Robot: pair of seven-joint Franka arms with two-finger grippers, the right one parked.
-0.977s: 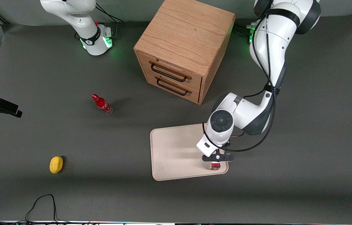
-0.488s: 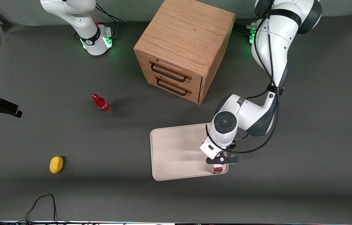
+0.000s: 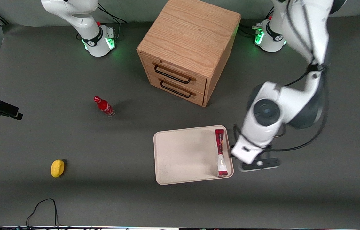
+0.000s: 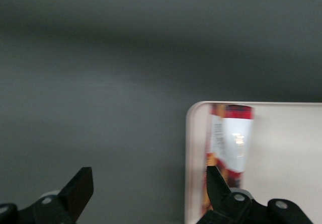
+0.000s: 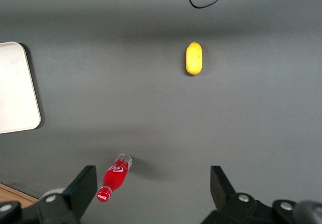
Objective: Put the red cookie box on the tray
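The red cookie box [image 3: 220, 153] lies flat on the cream tray [image 3: 183, 153], along the rim nearest the working arm's end of the table. Nothing holds it. My gripper [image 3: 258, 165] hangs above the bare mat just off that rim, raised and open, with nothing between its fingers. In the left wrist view the gripper [image 4: 148, 186] spans dark mat, one finger [image 4: 215, 181] over the box [image 4: 229, 143] at the edge of the tray [image 4: 287, 148].
A wooden drawer cabinet [image 3: 188, 51] stands farther from the front camera than the tray. Toward the parked arm's end are a small red bottle [image 3: 104, 106] and a yellow lemon-like object [image 3: 57, 168]. A black cable [image 3: 42, 207] loops near the front edge.
The gripper has let go of the box, risen and moved off the tray toward the working arm's end. The box now shows lying full length on the tray.
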